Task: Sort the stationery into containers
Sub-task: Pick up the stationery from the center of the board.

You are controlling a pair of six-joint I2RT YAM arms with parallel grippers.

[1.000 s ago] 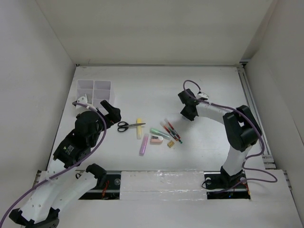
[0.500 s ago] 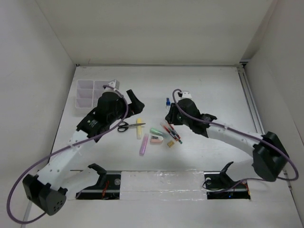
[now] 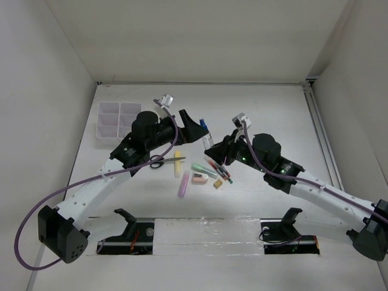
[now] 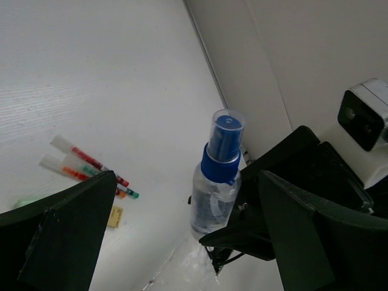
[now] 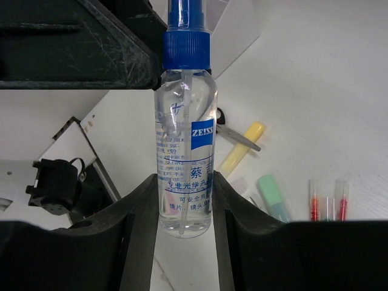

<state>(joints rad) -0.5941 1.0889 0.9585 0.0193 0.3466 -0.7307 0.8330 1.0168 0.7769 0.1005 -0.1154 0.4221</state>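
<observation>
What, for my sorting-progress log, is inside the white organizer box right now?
The visible compartments of the organizer box show only bare white floors, no stationery. The left arm covers the box's near-right corner, so whatever is there cannot be seen.

A white table (image 3: 267, 109) boxed in by plain white walls (image 3: 200, 36) — evenly lit; a rail (image 3: 321, 139) along its right edge.

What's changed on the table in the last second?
The right gripper has taken hold of the blue-capped bottle and lifted it toward the left gripper, which swung over from the organizer box, open on either side of it. The scissors, highlighters, pens and eraser lie as before.
</observation>
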